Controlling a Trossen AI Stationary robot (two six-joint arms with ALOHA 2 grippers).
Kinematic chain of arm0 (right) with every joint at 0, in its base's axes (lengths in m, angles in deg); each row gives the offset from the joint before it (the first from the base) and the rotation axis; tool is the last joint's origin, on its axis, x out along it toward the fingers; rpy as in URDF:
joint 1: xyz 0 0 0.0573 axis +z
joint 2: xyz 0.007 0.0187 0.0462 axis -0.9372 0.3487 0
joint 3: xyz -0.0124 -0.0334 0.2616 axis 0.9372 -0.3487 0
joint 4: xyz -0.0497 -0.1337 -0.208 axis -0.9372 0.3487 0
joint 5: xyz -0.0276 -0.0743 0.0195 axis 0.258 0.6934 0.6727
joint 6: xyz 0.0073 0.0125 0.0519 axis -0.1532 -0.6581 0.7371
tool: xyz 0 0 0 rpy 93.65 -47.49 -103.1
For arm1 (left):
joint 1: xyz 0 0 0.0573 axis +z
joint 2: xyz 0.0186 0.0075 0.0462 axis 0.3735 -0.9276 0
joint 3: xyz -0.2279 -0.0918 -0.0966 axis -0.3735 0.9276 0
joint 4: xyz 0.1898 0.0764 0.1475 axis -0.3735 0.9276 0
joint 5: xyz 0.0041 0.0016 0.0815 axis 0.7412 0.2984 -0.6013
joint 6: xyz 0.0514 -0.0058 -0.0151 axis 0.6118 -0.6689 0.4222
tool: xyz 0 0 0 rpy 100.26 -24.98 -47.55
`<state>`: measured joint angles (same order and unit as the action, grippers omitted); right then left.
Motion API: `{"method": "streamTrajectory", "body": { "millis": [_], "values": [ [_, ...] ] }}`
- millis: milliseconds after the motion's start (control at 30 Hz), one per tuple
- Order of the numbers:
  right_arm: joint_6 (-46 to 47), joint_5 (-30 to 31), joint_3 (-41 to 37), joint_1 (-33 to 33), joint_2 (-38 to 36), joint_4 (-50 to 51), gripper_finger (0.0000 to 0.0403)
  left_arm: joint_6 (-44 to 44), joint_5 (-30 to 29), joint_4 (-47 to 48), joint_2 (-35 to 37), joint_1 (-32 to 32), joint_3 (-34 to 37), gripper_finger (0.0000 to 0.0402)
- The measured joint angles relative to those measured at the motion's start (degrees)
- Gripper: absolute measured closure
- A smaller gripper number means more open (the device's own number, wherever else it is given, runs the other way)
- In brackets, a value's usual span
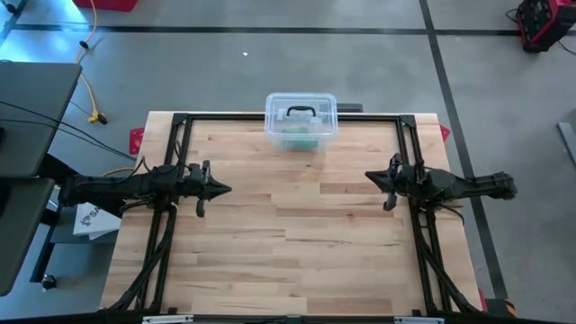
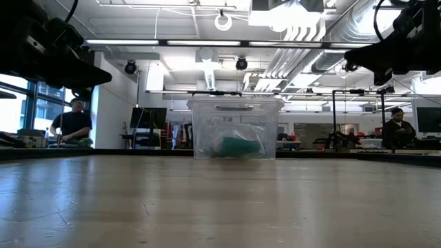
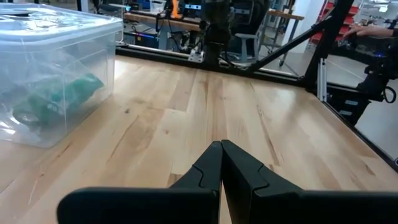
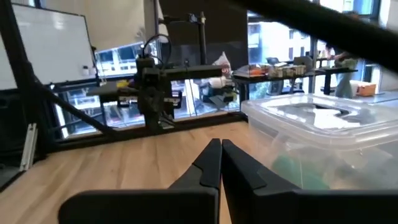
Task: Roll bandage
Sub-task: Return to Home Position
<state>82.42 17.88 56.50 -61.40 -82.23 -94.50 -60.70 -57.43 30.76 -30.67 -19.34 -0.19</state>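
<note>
I'm watching the left gripper (image 1: 225, 189) and right gripper (image 1: 369, 177) hovering, jaws together, empty. The bagged bandage (image 3: 62, 93) is sitting in the lidded bin (image 1: 301, 108), well off beside both tips. A wide homing swing risks knocking it.

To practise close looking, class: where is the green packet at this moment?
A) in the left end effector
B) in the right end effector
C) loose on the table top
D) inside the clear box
D: the green packet shows through the wall of the clear box; the left end effector and right end effector are shut on nothing, away from it.
</note>
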Motion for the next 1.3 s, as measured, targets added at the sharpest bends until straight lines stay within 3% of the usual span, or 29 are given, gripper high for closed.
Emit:
{"method": "streamTrajectory", "body": {
  "millis": [267,367,500,833,1033,1067,1200,1300],
  "values": [
    [-0.74,-1.66,0.0,-2.66,0.0,1.23,0.0403,0.03,0.06,-0.08,-0.12,0.0,0.02,0.0397],
    [-6.71,-2.99,0.0,-2.63,0.0,1.35,0.0403,0.04,0.04,-0.07,-0.29,0.0,0.02,0.0397],
    [-15.12,-9.41,-0.02,-1.67,0.0,1.98,0.0403,0.04,0.02,-0.04,-0.37,0.0,0.02,0.0397],
    [-1.49,-9.35,-0.02,-2.59,0.75,1.76,0.0403,0.02,0.0,-0.02,-0.39,0.0,0.02,0.0397],
    [-1.74,-9.35,-0.02,-2.59,0.75,1.9,0.0403,-0.09,0.01,-0.03,-0.44,0.0,0.02,0.0397],
    [-1.74,-9.37,-0.03,-2.59,0.75,1.91,0.0403,-4.21,0.55,-0.56,-0.39,0.13,0.05,0.0396],
    [-1.88,-9.75,-0.04,-2.59,0.72,1.91,0.0403,-38.15,6.17,-15.33,1.83,1.24,-0.3,0.0396],
    [-1.87,-9.98,-0.04,-2.59,0.89,1.86,0.0403,-52.91,6.21,-22.2,2.08,1.22,0.03,0.0396]
  ]
}}
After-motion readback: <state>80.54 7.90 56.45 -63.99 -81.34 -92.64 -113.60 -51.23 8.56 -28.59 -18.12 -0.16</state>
